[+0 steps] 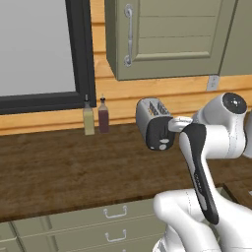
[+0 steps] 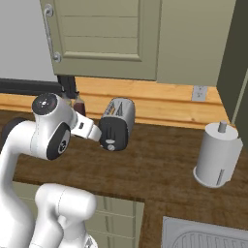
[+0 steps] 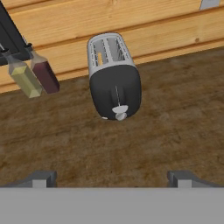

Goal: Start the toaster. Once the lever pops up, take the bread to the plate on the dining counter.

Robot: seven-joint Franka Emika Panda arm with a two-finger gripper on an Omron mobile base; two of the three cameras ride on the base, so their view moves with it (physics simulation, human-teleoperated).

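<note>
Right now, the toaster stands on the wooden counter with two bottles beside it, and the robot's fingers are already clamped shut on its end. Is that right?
Not quite. The toaster does stand on the wooden counter with two bottles beside it, but the fingers are spread wide open and hold nothing, short of the toaster's black end. The hand view shows this.

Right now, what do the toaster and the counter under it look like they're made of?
The toaster looks like brushed metal: a silver-grey shell, with a matte black end panel, possibly plastic. The counter looks like dark stained wood, with visible brown grain and little shine.
</note>
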